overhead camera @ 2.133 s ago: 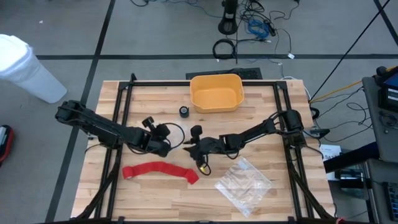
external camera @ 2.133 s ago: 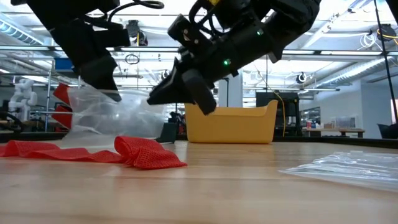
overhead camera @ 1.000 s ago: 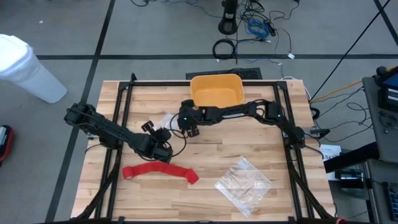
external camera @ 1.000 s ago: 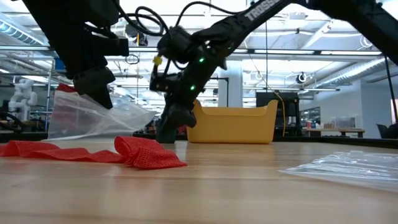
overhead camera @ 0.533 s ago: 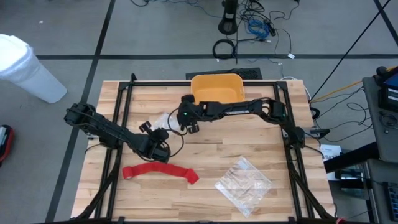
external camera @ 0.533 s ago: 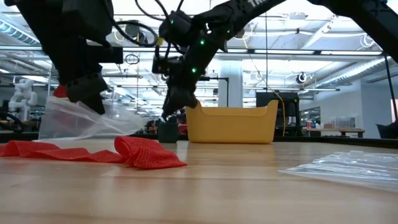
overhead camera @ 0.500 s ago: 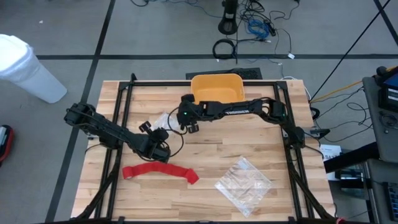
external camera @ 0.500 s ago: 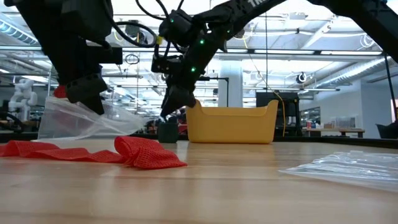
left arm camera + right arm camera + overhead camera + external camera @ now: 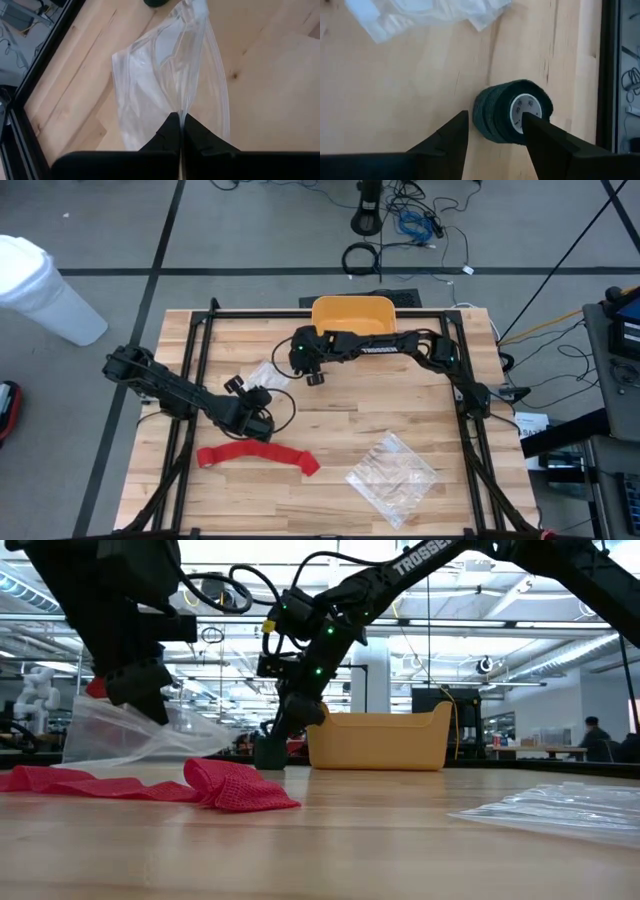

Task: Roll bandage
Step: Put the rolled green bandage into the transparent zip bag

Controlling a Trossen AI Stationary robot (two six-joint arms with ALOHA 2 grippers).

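Bandage (image 9: 257, 454) lay flat near table front edge, soft/limp mesh w/ one bunched end, so prob best pinched there; left gripper (image 9: 252, 402) was clamped on a clear bag (image 9: 165, 80), right gripper (image 9: 495, 131) part open above a dark tape roll (image 9: 512, 112).

The bandage (image 9: 258, 454) lies left of the plastic bag (image 9: 392, 472), bin (image 9: 352, 315) behind.

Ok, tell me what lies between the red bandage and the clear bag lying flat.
Nothing. In the high view, only bare wooden table separates the bandage's folded end from the flat clear bag.
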